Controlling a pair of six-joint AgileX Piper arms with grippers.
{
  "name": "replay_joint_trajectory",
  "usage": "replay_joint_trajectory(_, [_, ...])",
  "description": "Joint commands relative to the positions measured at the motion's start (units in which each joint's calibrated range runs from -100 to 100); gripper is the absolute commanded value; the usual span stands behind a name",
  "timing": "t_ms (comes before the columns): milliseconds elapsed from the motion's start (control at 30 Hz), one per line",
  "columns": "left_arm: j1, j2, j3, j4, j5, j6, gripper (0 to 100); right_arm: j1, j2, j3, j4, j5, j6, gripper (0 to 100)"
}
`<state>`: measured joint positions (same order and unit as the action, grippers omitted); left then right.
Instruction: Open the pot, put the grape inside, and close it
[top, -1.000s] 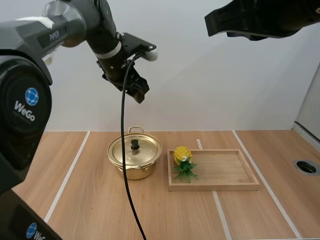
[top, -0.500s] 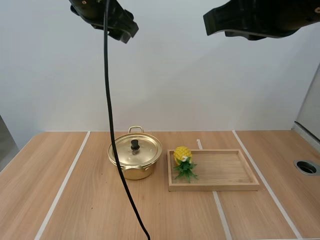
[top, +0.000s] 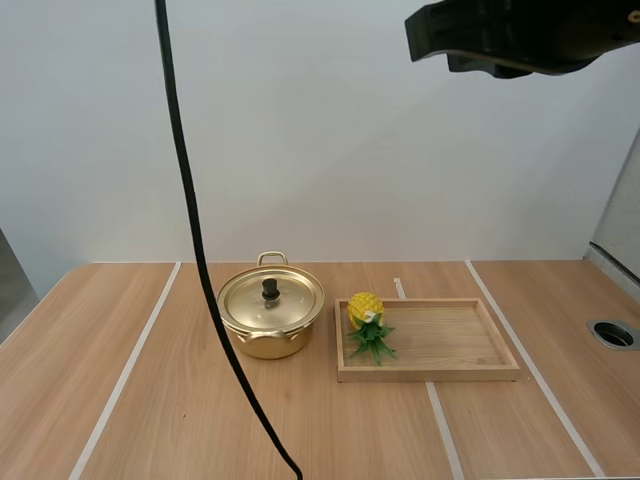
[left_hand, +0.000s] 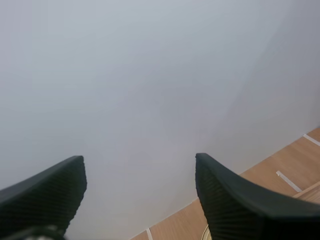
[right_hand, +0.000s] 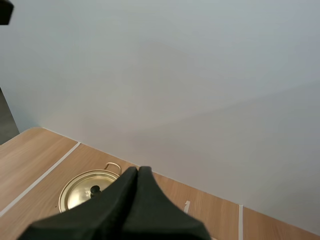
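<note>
High view: a round gold metal pot (top: 268, 338) stands on the light wooden table (top: 170, 400). Its flat gold lid (top: 290, 298) is seated, with a black knob (top: 270, 289) at centre. 1 loop handle points to 12 o'clock.

A shallow rectangular wooden tray (top: 430, 373) lies just beside the pot, at its 3 o'clock. The fruit present is a small yellow toy pineapple with green leaves (top: 365, 308). It lies inside the tray at the 9 o'clock end, leaves toward 6 o'clock, near the pot but apart from it.

The dark right arm (top: 520, 35) hangs high above the tray.

Right wrist view: the right gripper (right_hand: 138, 170) has both fingers pressed together as 1 wedge, holding nothing, with the pot just beside the tip.

Left wrist view: the left gripper (left_hand: 137, 159) has its 2 fingers well apart, with nothing between them.
</note>
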<state>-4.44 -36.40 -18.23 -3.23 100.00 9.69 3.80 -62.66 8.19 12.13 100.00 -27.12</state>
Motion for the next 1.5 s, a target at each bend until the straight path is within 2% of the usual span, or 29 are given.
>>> replay_joint_trajectory(0, [-0.22,-1.81,-0.46,0.21,0.00,-1.98,89,-0.19,-0.64,0.09,0.09,0.00,1.86,0])
replay_joint_trajectory(33, [-0.22,-2.42,-0.46,0.21,0.00,-2.20,69,-0.19,-0.64,0.09,-0.42,0.00,3.16,0])
replay_joint_trajectory(100, [-0.22,-3.18,-0.46,0.21,0.00,-2.20,8,-0.19,-0.64,0.09,-1.60,0.00,6.31,0])
replay_joint_trajectory(133, [-0.22,-3.55,-0.46,0.21,-0.16,-2.03,1,-0.19,-0.64,0.09,-2.38,-0.86,8.17,0])
replay_joint_trajectory(233, [-0.22,-4.66,-0.46,0.21,-2.20,-4.45,0,-0.19,-0.64,0.09,-4.88,-8.71,13.72,0])
replay_joint_trajectory(400, [-0.22,-8.28,-0.46,1.75,-5.05,-19.14,0,-0.19,-0.64,-0.17,-12.13,-17.30,24.39,0])
replay_joint_trajectory(500, [-0.22,-11.40,-0.46,5.38,-6.56,-26.47,0,-0.19,-1.11,-0.24,-14.80,-17.52,23.85,0])
replay_joint_trajectory(633, [-0.22,-16.15,-0.46,13.64,-8.72,-35.51,0,-0.70,-3.42,-0.24,-17.98,-18.59,17.37,0])
replay_joint_trajectory(700, [-0.22,-18.64,-0.46,15.99,-9.35,-37.66,0,-1.31,-5.10,-0.24,-19.02,-19.29,18.64,0])
replay_joint_trajectory(767, [-0.22,-21.02,-0.46,16.20,-9.28,-38.06,0,-1.88,-7.74,-0.24,-19.37,-20.96,21.60,0])
replay_joint_trajectory(933, [-0.22,-28.16,3.94,16.46,-11.58,-37.58,0,-2.07,-13.10,0.17,-19.75,-26.13,22.75,0])
replay_joint_trajectory(1267, [-0.22,-44.56,26.00,19.45,-30.29,-37.13,0,-2.07,-21.05,7.23,-20.19,-27.58,23.76,0])
replay_joint_trajectory(1467, [-0.22,-51.06,39.34,21.26,-39.94,-36.42,0,-2.25,-27.29,16.50,-21.05,-34.33,23.57,0])
